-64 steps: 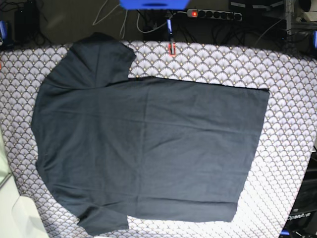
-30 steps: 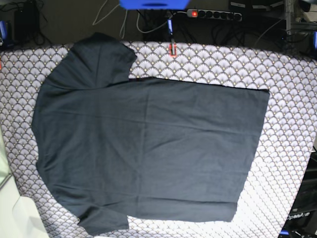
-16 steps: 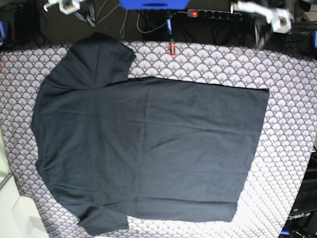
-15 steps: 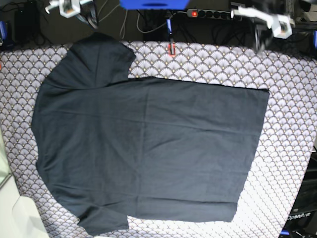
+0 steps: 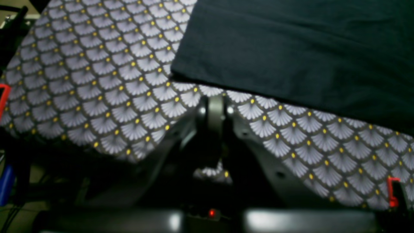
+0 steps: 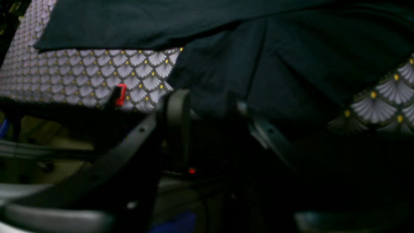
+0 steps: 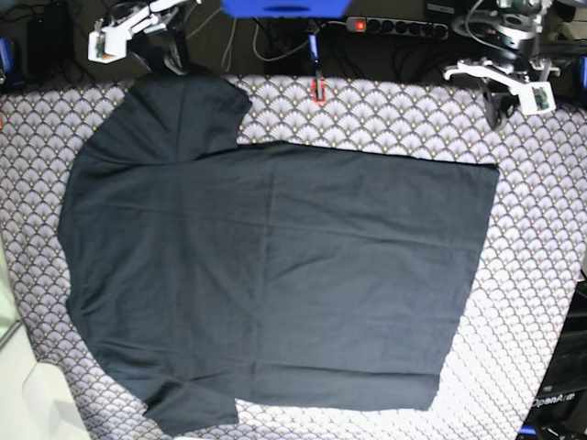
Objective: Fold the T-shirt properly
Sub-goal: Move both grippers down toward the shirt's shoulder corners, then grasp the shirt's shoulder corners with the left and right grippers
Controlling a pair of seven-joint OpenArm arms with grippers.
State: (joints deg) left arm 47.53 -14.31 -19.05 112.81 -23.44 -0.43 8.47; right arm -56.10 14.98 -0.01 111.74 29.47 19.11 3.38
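1. Left wrist view: the left gripper (image 5: 216, 106) has its jaws pressed together with nothing between them. It hangs over the patterned tablecloth (image 5: 90, 81), just short of a corner of the T-shirt (image 5: 307, 55); the hem edge runs slantwise just beyond the tips, near them but apart. The cloth lies flat and matte, so I judge it soft, light and limp, likely to sag and drag if lifted by one point. This hem corner looks a fair place to pinch

2. Right wrist view: the right gripper (image 6: 210, 106) shows its jaws parted, one dark grey finger on each side of a dark gap, and nothing is clamped that I can make out. The T-shirt (image 6: 258, 64) lies right ahead, a sleeve with a seam line reaching toward the gap. Whether the tips touch the cloth I cannot tell, as the picture is dark and blurred. The sleeve edge seems the natural hold here

3. Base view: the T-shirt (image 7: 275, 266) lies spread flat across the tablecloth (image 7: 532, 275), unfolded, sleeves toward the view's left and the hem toward its right. The right gripper (image 7: 170, 60) sits at the far sleeve's tip; the left gripper (image 7: 500, 110) is near the far hem corner, apart from it. Two matched holds should keep so floppy a garment from bunching
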